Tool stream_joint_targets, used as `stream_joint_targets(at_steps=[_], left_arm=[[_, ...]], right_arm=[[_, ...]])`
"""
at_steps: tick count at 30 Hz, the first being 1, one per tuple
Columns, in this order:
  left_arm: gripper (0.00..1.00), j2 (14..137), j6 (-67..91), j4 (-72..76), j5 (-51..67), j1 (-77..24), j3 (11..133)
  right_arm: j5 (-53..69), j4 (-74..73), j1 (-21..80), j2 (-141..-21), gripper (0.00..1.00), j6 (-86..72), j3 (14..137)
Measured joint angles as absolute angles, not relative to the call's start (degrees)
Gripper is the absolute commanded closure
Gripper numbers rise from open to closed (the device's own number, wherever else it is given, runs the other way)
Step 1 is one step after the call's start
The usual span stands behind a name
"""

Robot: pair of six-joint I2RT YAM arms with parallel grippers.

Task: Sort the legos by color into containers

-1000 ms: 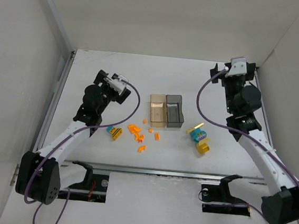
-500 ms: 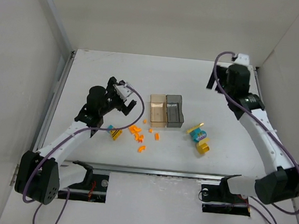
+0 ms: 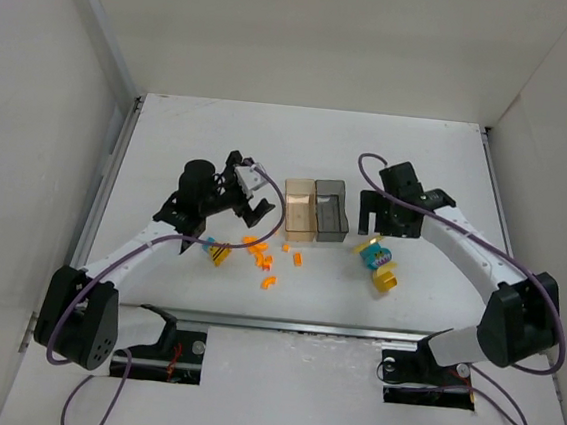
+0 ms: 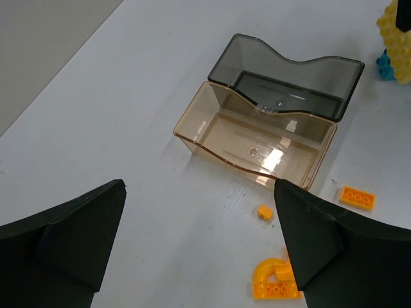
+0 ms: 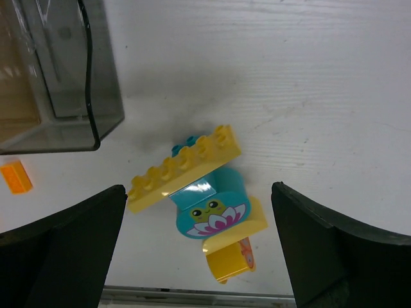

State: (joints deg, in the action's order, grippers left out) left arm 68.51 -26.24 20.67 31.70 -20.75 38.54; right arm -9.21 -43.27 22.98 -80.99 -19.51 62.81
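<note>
The right end effector hangs wide over the yellow-and-teal plastic lego stack beside the grey plastic bin, seemingly for a pick; the left end effector, also wide, faces the translucent amber bin.

I see the amber bin and the grey bin standing upright with their long sides touching, amber on the left, both empty. Just in front of the amber one lie the small orange bricks, loosely scattered, with an orange arch lowest in my overhead view. Left of them a yellow black-striped brick touches a teal piece. Right of the grey bin, a long yellow plate lies tilted over a teal flower-printed brick, with a yellow piece against it.
</note>
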Motion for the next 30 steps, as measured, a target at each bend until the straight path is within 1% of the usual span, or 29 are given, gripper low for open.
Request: stream_joint_targets(at_steps=[7,19,30], left_arm=[[0.00,69.82,-26.09,20.71,32.80,-21.58,40.16],[0.00,70.32,-25.80,20.73,33.26,-22.13,40.66],[0.00,70.32,-26.06,20.49,33.21,-22.13,40.69]], right_arm=[[-9.30,-44.60,27.14,-84.64,0.00,-19.97,61.65],[-11.14,-46.72,27.46,-87.35,0.01,-21.65,61.04],[-10.13,-49.82,30.63,-85.08,0.00,-21.61,61.47]])
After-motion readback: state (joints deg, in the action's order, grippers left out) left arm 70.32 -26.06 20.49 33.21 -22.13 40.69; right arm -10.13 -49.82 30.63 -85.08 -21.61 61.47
